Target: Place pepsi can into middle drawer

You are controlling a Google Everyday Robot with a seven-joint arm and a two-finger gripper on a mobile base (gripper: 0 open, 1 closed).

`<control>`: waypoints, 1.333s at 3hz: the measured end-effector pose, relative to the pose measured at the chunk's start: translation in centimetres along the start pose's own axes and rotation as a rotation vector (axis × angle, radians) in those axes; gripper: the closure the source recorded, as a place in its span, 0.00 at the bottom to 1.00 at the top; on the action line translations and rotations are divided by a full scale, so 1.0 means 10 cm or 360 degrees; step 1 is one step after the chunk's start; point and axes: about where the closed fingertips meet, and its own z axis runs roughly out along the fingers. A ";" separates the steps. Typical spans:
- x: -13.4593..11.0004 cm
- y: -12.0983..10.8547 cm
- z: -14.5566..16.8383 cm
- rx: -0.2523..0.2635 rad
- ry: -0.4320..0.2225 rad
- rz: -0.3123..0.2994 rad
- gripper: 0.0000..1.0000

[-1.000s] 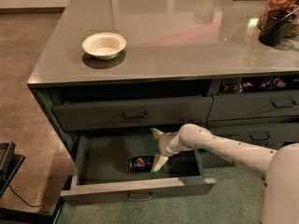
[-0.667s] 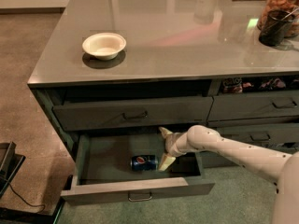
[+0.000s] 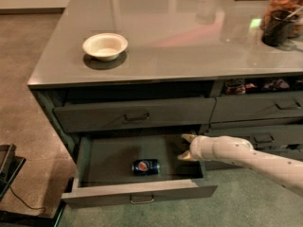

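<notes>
The pepsi can [image 3: 145,166] lies on its side on the dark floor of the open middle drawer [image 3: 102,193], near the drawer's front middle. The drawer has a small silvery bar handle [image 3: 141,200]. My gripper [image 3: 187,147] is over the drawer's right end, to the right of the can and apart from it. Its two pale fingers [image 3: 188,137] are spread and hold nothing. The white arm [image 3: 246,156] reaches in from the right.
A white bowl [image 3: 105,45] sits on the grey countertop [image 3: 189,37] at the left. Dark containers [image 3: 279,26] stand at the far right. A shut drawer with a dark curved handle [image 3: 136,117] is above the open one. More drawers [image 3: 258,108] are on the right.
My gripper has pulled back to the right and upward, away from the can. The can stays lying in the drawer.
</notes>
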 end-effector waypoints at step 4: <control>-0.05 -0.05 -0.02 0.0041 -0.0009 0.0000 0.00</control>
